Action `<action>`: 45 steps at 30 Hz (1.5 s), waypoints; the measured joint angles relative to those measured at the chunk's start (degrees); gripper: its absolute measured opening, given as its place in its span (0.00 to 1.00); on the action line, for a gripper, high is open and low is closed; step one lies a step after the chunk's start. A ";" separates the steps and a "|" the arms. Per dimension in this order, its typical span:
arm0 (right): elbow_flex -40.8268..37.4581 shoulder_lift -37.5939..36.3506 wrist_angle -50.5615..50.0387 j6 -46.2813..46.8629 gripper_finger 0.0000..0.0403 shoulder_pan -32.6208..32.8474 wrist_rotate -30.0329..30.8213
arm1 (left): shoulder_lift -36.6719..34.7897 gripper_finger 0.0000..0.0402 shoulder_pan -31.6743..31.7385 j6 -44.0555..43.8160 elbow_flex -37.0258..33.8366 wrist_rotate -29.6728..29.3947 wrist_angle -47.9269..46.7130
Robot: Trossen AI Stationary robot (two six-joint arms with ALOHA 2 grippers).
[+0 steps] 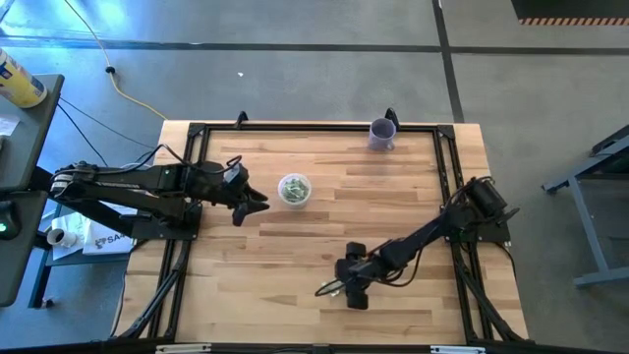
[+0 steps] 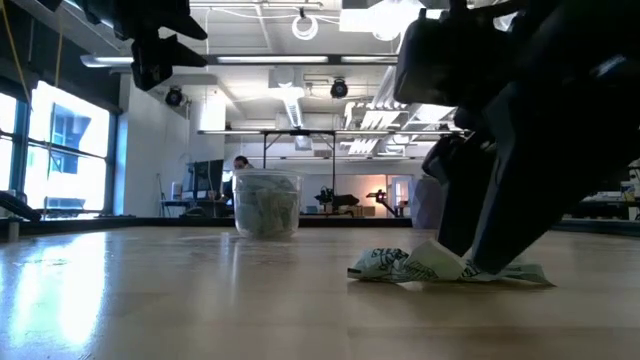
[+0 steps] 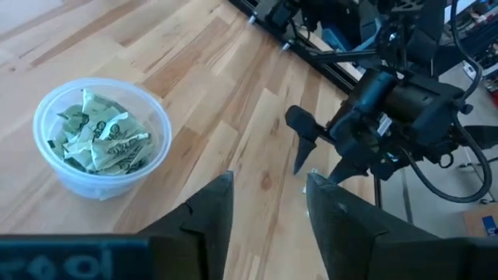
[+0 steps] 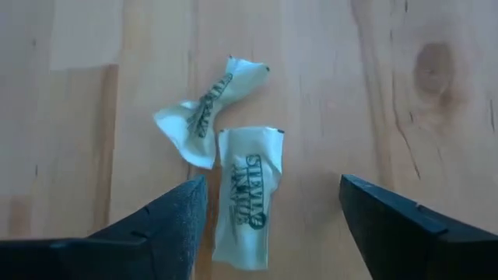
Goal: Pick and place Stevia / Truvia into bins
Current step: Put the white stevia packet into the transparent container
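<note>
Stevia packets in the cup and loose on the worktop, both grippers spread and empty.

The left gripper [image 1: 257, 204] hangs just left of the cup [image 1: 294, 189], its dark fingers [image 3: 206, 214] parted with nothing between them. The cup is low, round and wide-mouthed, of cloudy translucent plastic, and sits left of centre on the pale wood-plank worktop [image 1: 393, 197]; it is filled with crumpled packets [image 3: 99, 138], white paper printed in green. At the far edge stands a purple mug [image 1: 382, 134]. Toward the near right, the right gripper [image 1: 329, 288] is down at the worktop, fingers [image 4: 167, 222] wide apart and holding nothing. Two loose packets [image 4: 247, 194] lie flat there: one a fairly smooth rectangle with green lettering lying between those fingers, the other twisted and creased, touching its corner.
</note>
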 joint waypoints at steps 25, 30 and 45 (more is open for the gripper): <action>0.53 -2.48 -11.22 0.42 0.03 -12.54 5.79 | -3.11 0.30 0.01 1.68 -0.04 2.57 -6.56; 9.74 -5.45 -8.92 -10.75 0.02 -20.18 10.94 | -7.45 0.28 0.01 1.68 -0.04 -0.22 -9.75; 39.77 13.35 -19.13 -27.72 0.01 -34.26 2.97 | -12.35 0.26 0.01 -0.32 -0.04 -4.73 -14.88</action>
